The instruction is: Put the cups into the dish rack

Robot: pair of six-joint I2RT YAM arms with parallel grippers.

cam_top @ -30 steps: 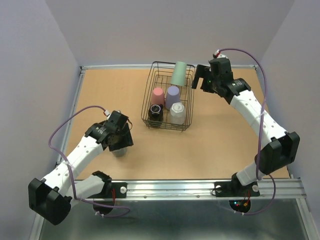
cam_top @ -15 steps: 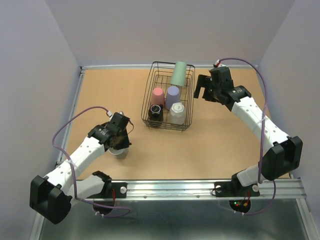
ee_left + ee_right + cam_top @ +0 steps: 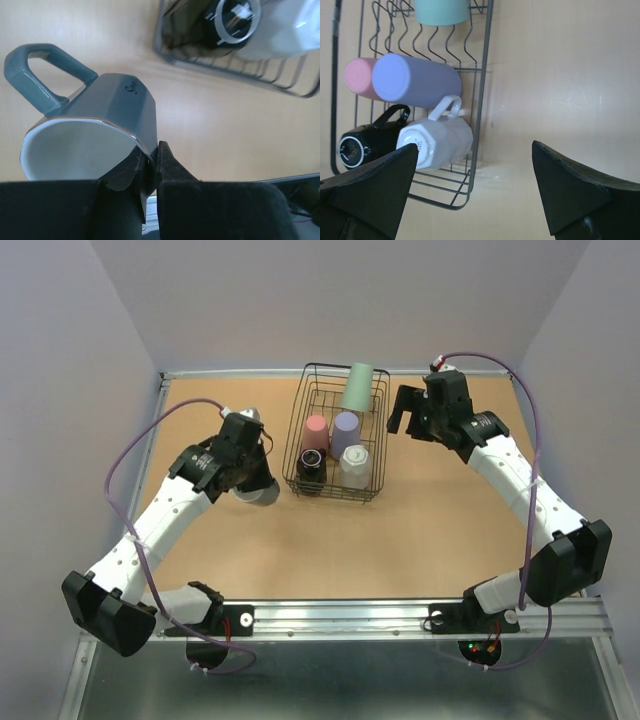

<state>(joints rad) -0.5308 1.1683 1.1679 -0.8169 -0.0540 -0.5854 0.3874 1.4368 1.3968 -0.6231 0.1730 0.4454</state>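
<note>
My left gripper [image 3: 154,152] is shut on the rim of the grey-blue mug [image 3: 110,110], one finger inside its cream interior and one outside. In the top view that mug [image 3: 262,492] hangs tilted under the left gripper [image 3: 250,475], just left of the dish rack [image 3: 300,430]. Inside the black wire rack lie a pale green cup [image 3: 358,387], a pink cup [image 3: 316,432], a lavender cup [image 3: 346,432], a white mug [image 3: 354,466] and a black mug [image 3: 312,466]. My right gripper [image 3: 408,410] is open and holds nothing, hovering right of the rack [image 3: 482,100].
The wooden table [image 3: 420,530] has a raised metal rim on the left [image 3: 150,455] and a metal rail along the near edge [image 3: 400,610]. Purple cables arc over both arms. Grey walls close in the back and both sides.
My left gripper closed on the grey-blue mug near the front left, lifted it and carried it farther back, up beside the rack's left side. The right gripper drifted slightly and stayed open.
</note>
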